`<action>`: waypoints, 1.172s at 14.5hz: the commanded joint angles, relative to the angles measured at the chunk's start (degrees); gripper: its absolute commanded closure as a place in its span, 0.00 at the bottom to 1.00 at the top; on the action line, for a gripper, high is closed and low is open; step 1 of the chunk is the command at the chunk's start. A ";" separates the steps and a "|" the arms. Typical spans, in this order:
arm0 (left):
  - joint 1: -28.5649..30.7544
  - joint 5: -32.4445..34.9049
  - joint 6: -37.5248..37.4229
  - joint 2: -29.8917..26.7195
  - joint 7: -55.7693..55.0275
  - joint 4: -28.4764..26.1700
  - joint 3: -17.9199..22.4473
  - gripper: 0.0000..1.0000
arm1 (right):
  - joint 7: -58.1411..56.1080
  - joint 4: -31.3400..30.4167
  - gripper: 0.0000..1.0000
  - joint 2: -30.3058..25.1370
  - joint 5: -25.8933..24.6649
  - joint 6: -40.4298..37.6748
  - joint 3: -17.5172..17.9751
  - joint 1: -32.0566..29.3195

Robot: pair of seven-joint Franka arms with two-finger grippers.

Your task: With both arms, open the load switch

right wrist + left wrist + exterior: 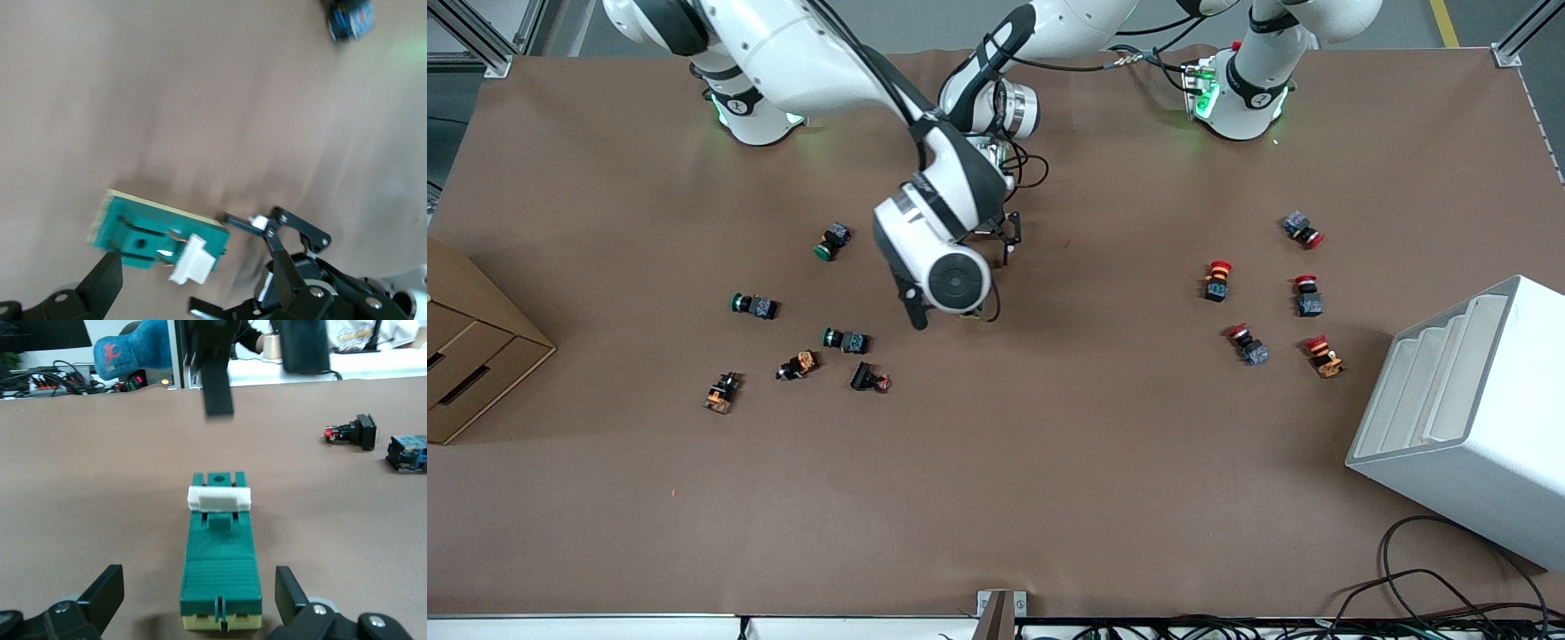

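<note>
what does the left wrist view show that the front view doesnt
Only the left wrist view shows the dark green rectangular load switch with its white toggle piece, lying on the table between the open left gripper. Only the front view shows both white arm bases, the red-capped push buttons, the white stepped rack and the cardboard box. Both show the brown table.

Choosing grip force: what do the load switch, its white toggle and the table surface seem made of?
Load switch: likely moulded plastic, matte dark green with crisp ribs and a cream base.
White toggle: probably plastic too, smooth with a slight sheen.
Table surface: a brown matte sheet, maybe paper or felt; unclear.
</note>
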 commanded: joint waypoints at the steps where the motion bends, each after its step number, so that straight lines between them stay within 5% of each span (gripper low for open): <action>1: -0.16 -3.46 -0.25 -1.40 2.96 1.57 -0.61 0.00 | -9.08 -2.13 0.00 -5.80 -3.09 -0.90 -0.44 -4.25; 6: 0.89 -8.70 1.68 -5.86 7.58 1.93 -0.78 0.00 | -32.16 -2.92 0.00 -10.55 -6.61 -3.02 -0.44 -15.66; 14: 12.47 -51.39 5.56 -19.05 44.74 11.24 -0.34 0.00 | -75.59 -3.54 0.00 -16.35 -12.33 -5.74 -0.44 -32.20; 17: 18.36 -59.86 1.44 -21.44 54.60 14.04 -0.43 0.00 | -90.53 -3.36 0.00 -19.08 -13.38 -6.62 -0.44 -36.95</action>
